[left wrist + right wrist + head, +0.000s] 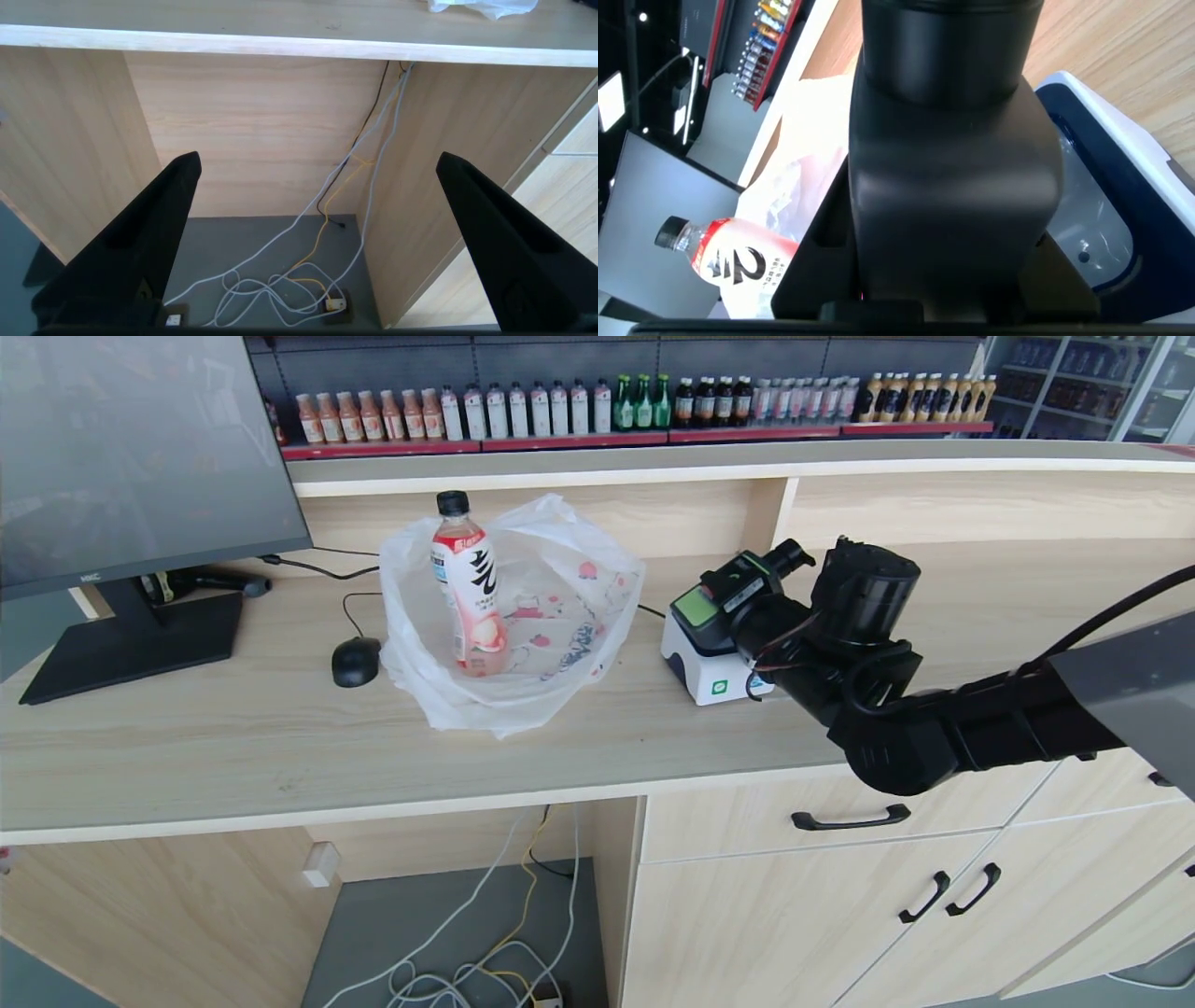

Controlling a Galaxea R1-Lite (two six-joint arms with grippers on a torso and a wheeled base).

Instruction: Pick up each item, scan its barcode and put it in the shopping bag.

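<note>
The counter [233, 737] is finished in matt pale wood grain, the shopping bag [560, 579] is made of thin crinkled translucent plastic, and the bottle [471, 593] is wrapped in a glossy label.

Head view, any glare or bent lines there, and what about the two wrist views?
Head view: the counter edge looks bowed, likely lens distortion, and the dark monitor carries faint reflections. Left wrist view: the left gripper is a dark, open silhouette against evenly lit wood. Right wrist view: a dark housing blocks the middle, and the scanner window shows a soft sheen.
</note>
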